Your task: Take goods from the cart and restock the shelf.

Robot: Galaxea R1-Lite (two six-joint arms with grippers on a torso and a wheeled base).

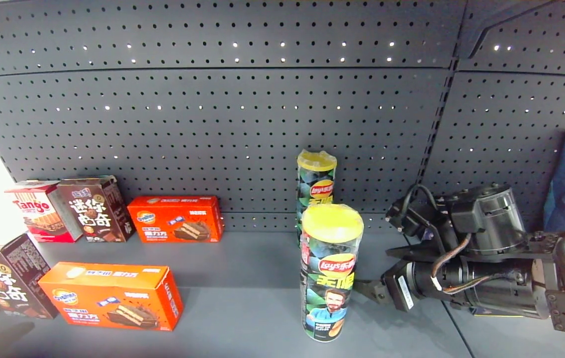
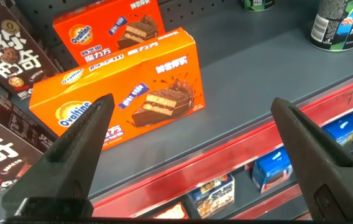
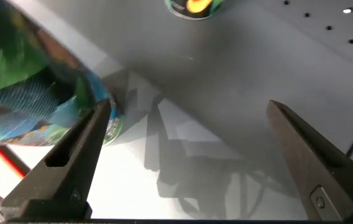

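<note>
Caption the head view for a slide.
Right gripper open beside the front chip can, another can standing behind it.

Light shines through holes in the back panel (image 1: 213,129), and white glare washes out the head view's left edge. Panel seams curve near the edges; soft shadows cross the shelf (image 3: 195,155).

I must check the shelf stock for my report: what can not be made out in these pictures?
Head view: the base of the rear chips can is hidden behind the front chips can.
Right wrist view: the front chips can is blurred and cut off by the edge.
Left wrist view: the small boxes below are partly hidden by the red rail.
</note>
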